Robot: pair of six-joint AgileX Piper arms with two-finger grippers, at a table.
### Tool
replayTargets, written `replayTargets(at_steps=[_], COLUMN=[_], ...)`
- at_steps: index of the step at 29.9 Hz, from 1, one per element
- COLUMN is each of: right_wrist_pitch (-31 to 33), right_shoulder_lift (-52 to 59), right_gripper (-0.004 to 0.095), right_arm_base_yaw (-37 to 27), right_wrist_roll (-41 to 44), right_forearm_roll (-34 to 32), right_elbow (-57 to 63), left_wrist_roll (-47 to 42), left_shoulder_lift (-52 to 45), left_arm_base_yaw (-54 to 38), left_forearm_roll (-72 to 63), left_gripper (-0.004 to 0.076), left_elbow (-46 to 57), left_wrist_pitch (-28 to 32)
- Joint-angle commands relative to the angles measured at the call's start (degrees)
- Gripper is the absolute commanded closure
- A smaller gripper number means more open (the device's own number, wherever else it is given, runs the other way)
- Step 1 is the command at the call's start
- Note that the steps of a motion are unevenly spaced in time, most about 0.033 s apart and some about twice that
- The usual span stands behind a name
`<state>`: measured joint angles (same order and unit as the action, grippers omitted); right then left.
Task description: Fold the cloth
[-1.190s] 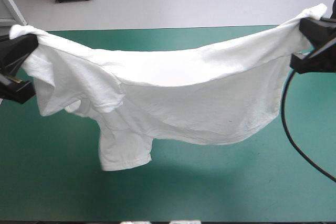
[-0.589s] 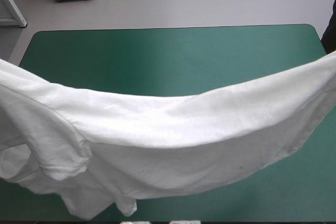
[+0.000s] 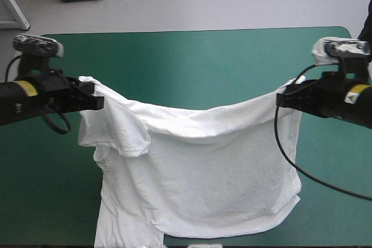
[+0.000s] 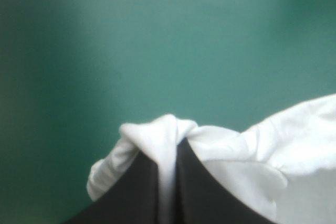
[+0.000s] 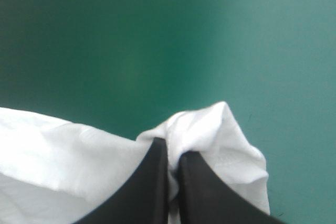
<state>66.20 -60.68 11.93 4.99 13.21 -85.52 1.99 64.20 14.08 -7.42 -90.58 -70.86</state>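
White and short-sleeved, the soft T-shirt (image 3: 203, 166) hung stretched between the two arms over the table with the teal-green cover (image 3: 192, 62). The left gripper (image 3: 93, 100), with its two broad black curved fingers, was clenched on one upper corner of the T-shirt, toward the table's left side. The right gripper (image 3: 285, 98), of the same kind, was clenched on the other upper corner, toward the table's right side. Between them the upper edge of the fabric sagged in a shallow curve above the middle of the table.

From that edge the T-shirt fell toward the near edge of the table. One short sleeve (image 3: 125, 135) was folded over, just below the left gripper. I could not tell if the lowest part rested on the cover or hung free.

In the left wrist view, the left gripper (image 4: 169, 153) had its fingers nearly together, with a bunched fold of the T-shirt (image 4: 294, 140) pinched between them and rising a little over their tips. In the right wrist view, the right gripper (image 5: 173, 148) held the T-shirt (image 5: 63, 156) in the same way, with a small white peak ahead of its tips.
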Motion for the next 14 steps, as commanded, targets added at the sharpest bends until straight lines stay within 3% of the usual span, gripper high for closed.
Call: replayTargets(at_steps=[1, 7, 14], right_wrist_pitch=[-10.5, -17.1, -19.6], right_shoulder_lift=[-5.9, -20.6, -33.4], right_gripper=[0.0925, 0.0925, 0.0925], right_arm_base_yaw=[-0.2, -0.2, -0.2], right_wrist_roll=[-0.9, -3.2, -5.0], right_forearm_roll=[-0.3, -1.6, -2.0], right_elbow=[3.0, 2.5, -1.9], left_wrist_roll=[-0.5, -0.4, -0.3], left_shoulder_lift=[3.5, 15.2, 25.9], left_arm_base_yaw=[-0.1, -0.1, -0.1], left_forearm_roll=[2.6, 4.9, 6.2], left_gripper=[0.0734, 0.0734, 0.0734], left_elbow=[2.6, 2.9, 2.9], left_wrist_pitch=[9.6, 17.2, 24.9])
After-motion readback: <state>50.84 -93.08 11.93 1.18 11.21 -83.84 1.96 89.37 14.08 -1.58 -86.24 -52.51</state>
